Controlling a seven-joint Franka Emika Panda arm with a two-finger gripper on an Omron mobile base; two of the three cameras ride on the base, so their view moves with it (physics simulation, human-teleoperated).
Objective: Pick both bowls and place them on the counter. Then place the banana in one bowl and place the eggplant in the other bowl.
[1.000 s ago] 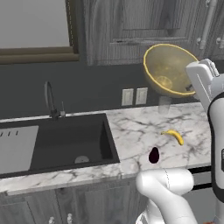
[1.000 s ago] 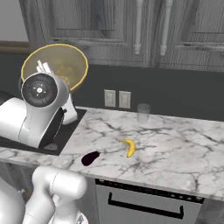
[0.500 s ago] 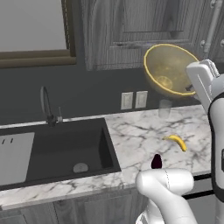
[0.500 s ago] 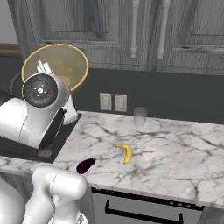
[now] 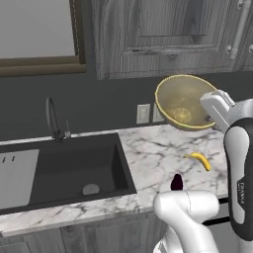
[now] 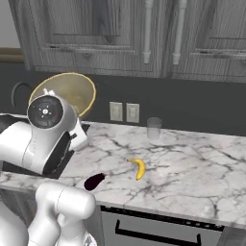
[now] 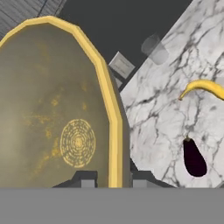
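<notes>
My gripper point(image 7: 113, 180) is shut on the rim of a tan-yellow bowl point(image 7: 57, 118), one finger on each side of the bright yellow edge. The bowl point(image 5: 185, 101) hangs tilted in the air above the back of the marble counter point(image 5: 153, 153), open side towards the left base camera, with the hand point(image 5: 213, 106) at its right edge. In the right base view the bowl point(image 6: 72, 91) shows behind the arm. The banana point(image 5: 199, 160) point(image 6: 138, 168) point(image 7: 203, 87) lies on the counter point(image 6: 192, 168). The dark eggplant point(image 5: 176, 182) point(image 6: 93, 181) point(image 7: 194, 157) lies near the front edge.
A black sink point(image 5: 64, 168) with a faucet point(image 5: 52, 118) is set in the counter to the left. A clear glass point(image 6: 153, 128) stands by the back wall near the outlets point(image 6: 123, 112). Grey wall cabinets point(image 6: 144, 33) hang overhead. Open marble stretches right of the banana.
The bowl has come lower in my grip, from near the cabinets towards the counter. The whole picture has shifted a little, so the base has moved. Banana and eggplant lie as before.
</notes>
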